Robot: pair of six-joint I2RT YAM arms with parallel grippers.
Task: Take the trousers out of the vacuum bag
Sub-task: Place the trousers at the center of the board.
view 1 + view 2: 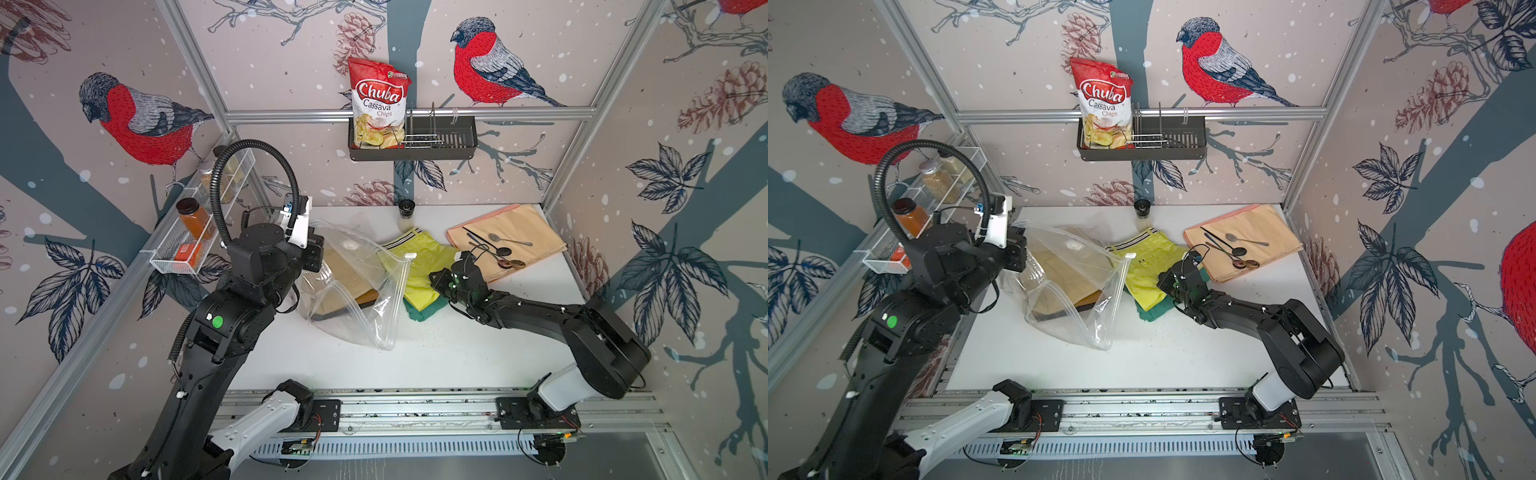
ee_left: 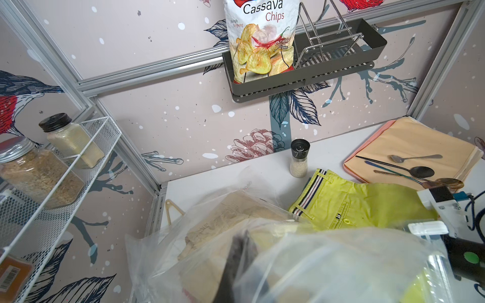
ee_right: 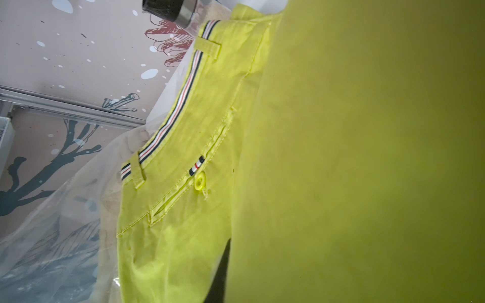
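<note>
trousers: yellow pair (image 1: pixel 424 266) lies outside the bag on the counter (image 1: pixel 415 357), over a teal pair (image 1: pixel 422 311); khaki and darker folded pairs (image 1: pixel 345 274) are still inside
vacuum bag: clear, crinkled (image 1: pixel 357 307), mouth facing the yellow pair, white slider (image 1: pixel 410 255) at its rim, valve disc (image 1: pixel 350 245) on top
left gripper: (image 1: pixel 313 255) closed on the bag's far edge – holding the plastic up, as far as the top views show
right gripper: (image 1: pixel 446 282) nearly closed, pressed into yellow cloth; the right wrist view is filled with it, so likely pinching the yellow pair
step: mid-extraction – two pairs out, the rest remain
next: set the yellow pair clear, then reach into the mouth for the khaki pair while the bag is held
</note>
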